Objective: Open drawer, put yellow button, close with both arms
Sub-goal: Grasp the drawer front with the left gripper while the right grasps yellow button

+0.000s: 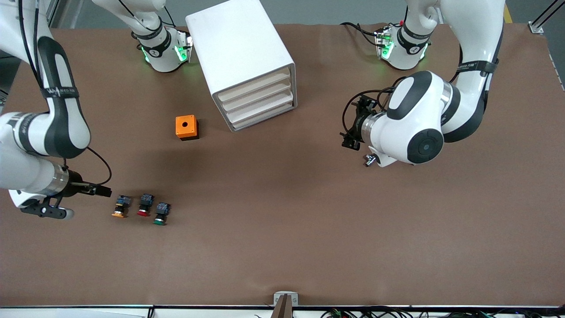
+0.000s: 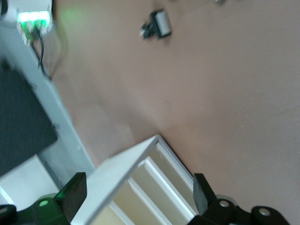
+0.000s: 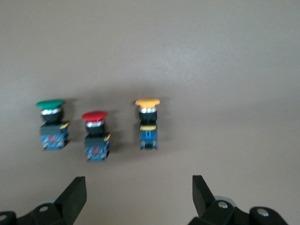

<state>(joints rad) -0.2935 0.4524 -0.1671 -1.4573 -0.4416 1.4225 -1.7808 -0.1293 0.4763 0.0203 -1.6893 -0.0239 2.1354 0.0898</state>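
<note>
The white cabinet (image 1: 247,62) stands at the table's robot side with all four drawers shut; the topmost drawer (image 1: 258,85) is flush with the others. The yellow button (image 1: 120,206) lies in a row with two other switches toward the right arm's end. My right gripper (image 1: 91,190) is open and empty beside that row; in the right wrist view (image 3: 138,183) the yellow button (image 3: 147,123) is ahead of its fingers. My left gripper (image 1: 353,128) is open and empty, facing the cabinet front from a distance; the left wrist view (image 2: 139,185) shows the cabinet (image 2: 119,171) between its fingers.
A red-capped switch (image 1: 145,205) and a green-capped switch (image 1: 161,213) lie next to the yellow button. An orange box (image 1: 186,127) with a round hole sits beside the cabinet, toward the right arm's end. A small metal bracket (image 1: 285,299) is at the table's front edge.
</note>
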